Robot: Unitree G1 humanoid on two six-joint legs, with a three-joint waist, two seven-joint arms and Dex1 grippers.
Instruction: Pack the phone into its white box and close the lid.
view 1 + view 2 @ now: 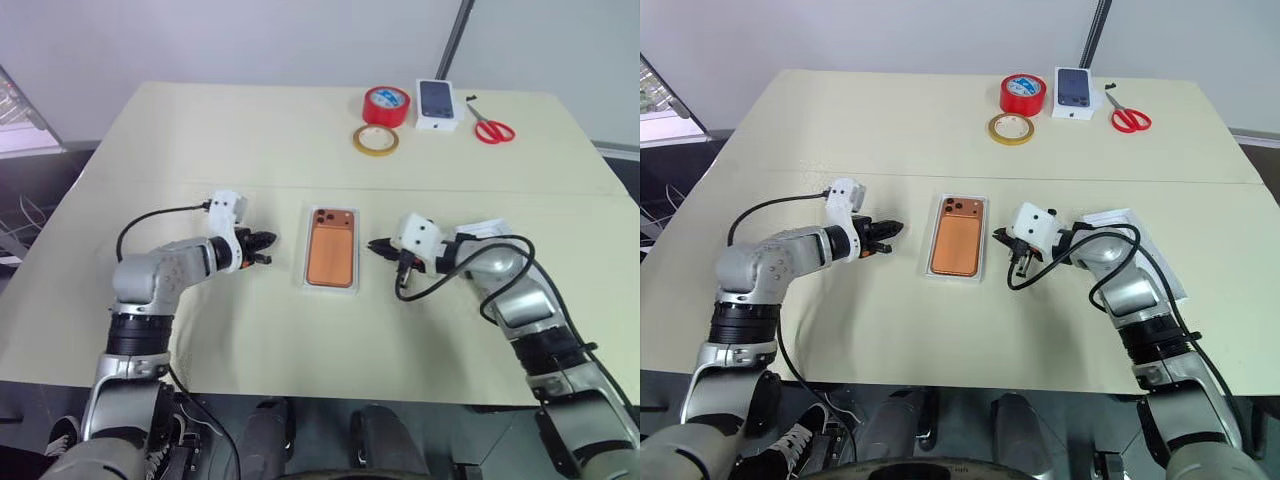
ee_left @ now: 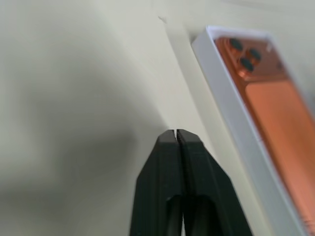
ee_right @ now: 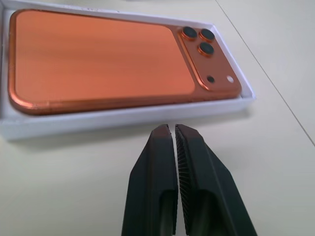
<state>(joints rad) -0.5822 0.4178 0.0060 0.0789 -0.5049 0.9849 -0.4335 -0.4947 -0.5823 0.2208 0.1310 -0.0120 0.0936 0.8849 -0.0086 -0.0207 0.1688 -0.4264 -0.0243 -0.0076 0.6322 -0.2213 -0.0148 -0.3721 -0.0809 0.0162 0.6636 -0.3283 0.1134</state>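
On the worktop (image 1: 200, 150), the phone (image 1: 332, 259) lies back-up inside the white box (image 1: 306, 262), a shut pincer at either side

Left pincer (image 1: 270, 248) sits just beside the box's left edge with its two black fingers pressed together, empty and apart from the cardboard; right pincer (image 1: 374, 245) points at the box's right edge, fingers likewise together on nothing (the right wrist view shows them just short of the box wall). The phone's camera cluster is at the far end of the box. Under the right forearm lies a white rectangular piece (image 1: 1140, 232), mostly covered, so it cannot be told what it is. Along the far edge stand a red tape roll (image 1: 386, 105), a yellowish tape roll (image 1: 375, 140), a small white box picturing a dark phone (image 1: 437, 104) and red-handled scissors (image 1: 490, 126)
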